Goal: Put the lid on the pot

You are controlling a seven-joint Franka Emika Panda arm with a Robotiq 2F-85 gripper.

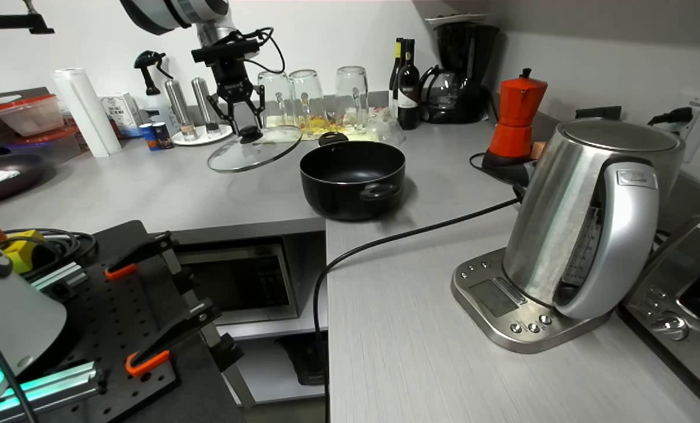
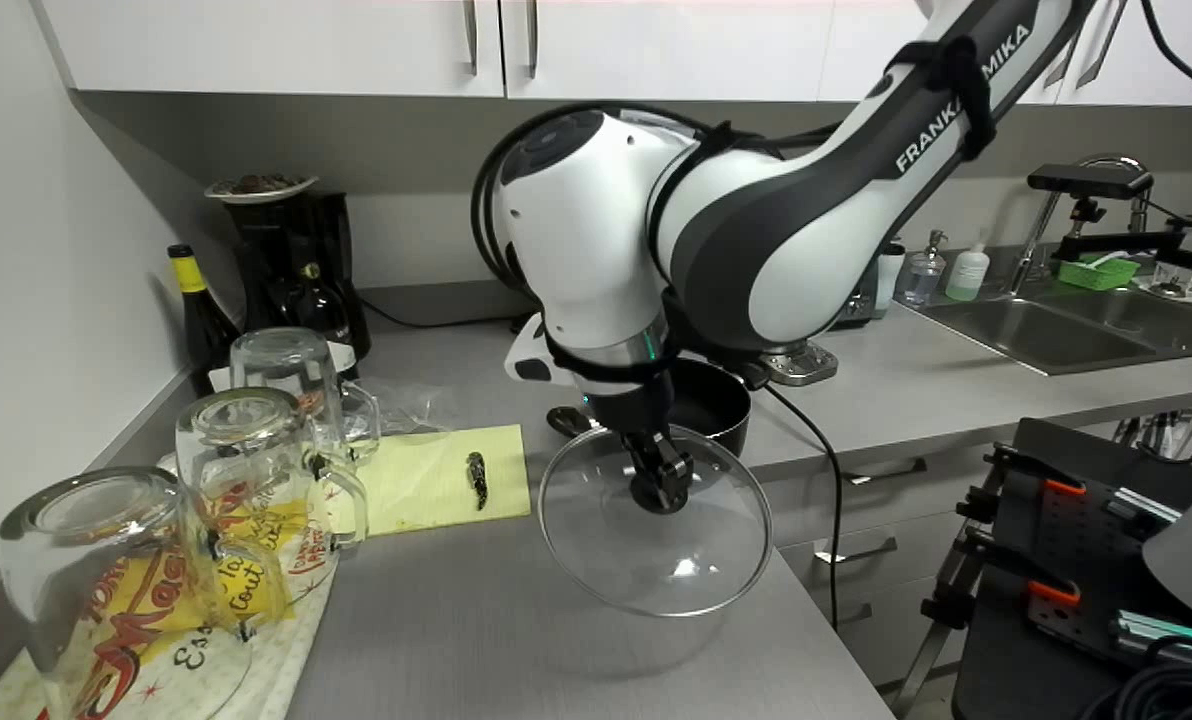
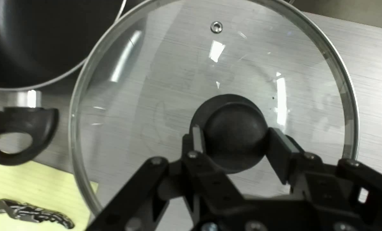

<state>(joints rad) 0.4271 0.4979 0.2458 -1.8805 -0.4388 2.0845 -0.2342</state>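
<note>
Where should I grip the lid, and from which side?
By its knob, from above, I'd say, pinched from both sides, as the hand has it now: the knob stands up at the centre of the lid. The rest is broad glass with a thin rim, likely harder to hold.

The wrist view is bright and a little soft; white reflections shine on the lid (image 3: 210,77), upper centre.
</note>
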